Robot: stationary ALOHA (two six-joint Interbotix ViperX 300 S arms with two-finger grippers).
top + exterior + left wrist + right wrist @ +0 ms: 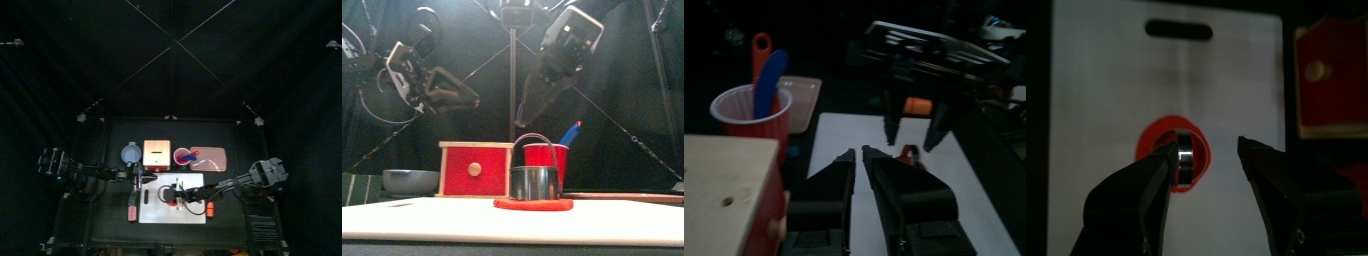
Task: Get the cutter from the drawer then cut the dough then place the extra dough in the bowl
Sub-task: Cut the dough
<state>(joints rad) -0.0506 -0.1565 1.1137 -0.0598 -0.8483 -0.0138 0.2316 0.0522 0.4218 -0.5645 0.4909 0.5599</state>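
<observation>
**Cutter on dough, right arm above.** The round metal cutter [536,183] stands upright on the flat red dough disc [532,205], its wire handle arching over the top. The dough lies near the middle of the white cutting board [422,222], and its rim shows all round the cutter's base.

The right gripper [1209,142] hangs over the cutter. Its jaws are spread apart and hold nothing. From the front it is clearly above the wire handle and not touching it. In the right wrist view the cutter's rim shows just beside one jaw.

The left gripper [862,152] is held raised at the left side of the board, in front of the box. Its jaws are drawn together with only a thin line between them and nothing in their grasp.

Behind the board stands the pale wooden box [476,168], its red drawer front turned toward the table's front edge. To the left of the box sits the blue-grey bowl [409,181]. To the right of the box lies the pink tray [217,160], and between them the red cup [547,155] stands upright. A blue toy knife [572,132] and a red toy knife [760,48] lean out of the cup.
</observation>
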